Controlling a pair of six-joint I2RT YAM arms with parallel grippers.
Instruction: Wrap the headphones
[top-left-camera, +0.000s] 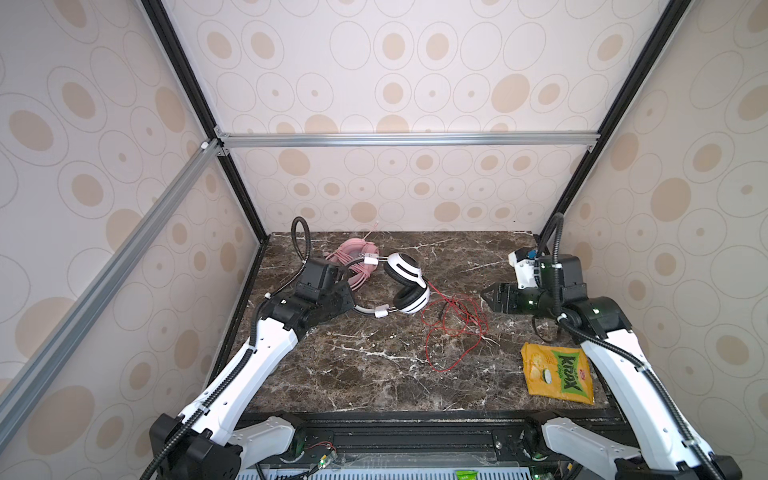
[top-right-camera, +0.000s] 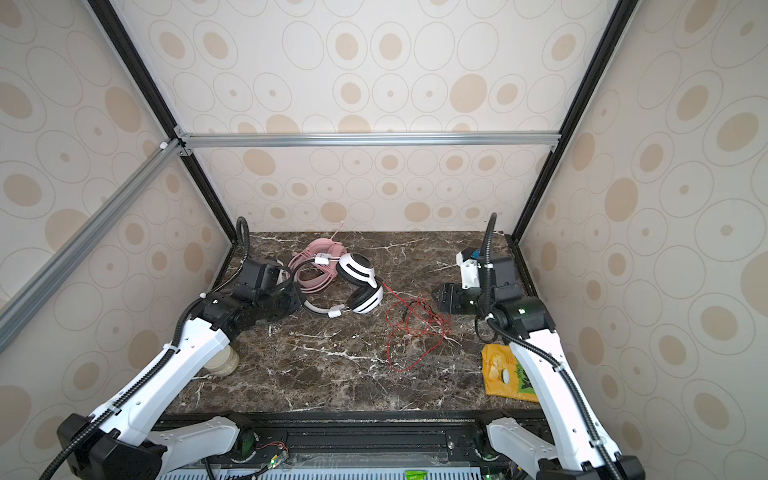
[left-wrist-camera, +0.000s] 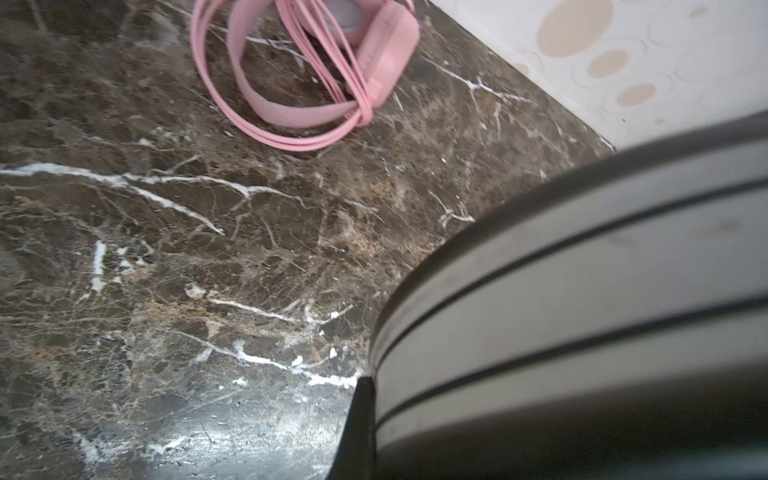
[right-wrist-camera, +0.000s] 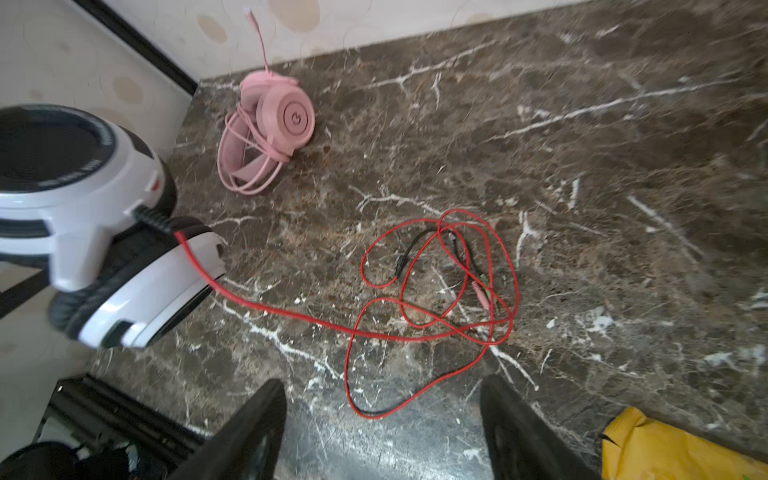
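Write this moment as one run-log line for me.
left end effector: shut on white headset at headband | right end effector: open, empty | red cable: loose, unwrapped | pink headset: cable wrapped around it

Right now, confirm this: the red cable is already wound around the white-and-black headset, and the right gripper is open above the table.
Not quite. The red cable is not wound around the white-and-black headset: it trails from an earcup and lies in a loose tangle on the table, as the right wrist view shows. The right gripper is indeed open above the table.
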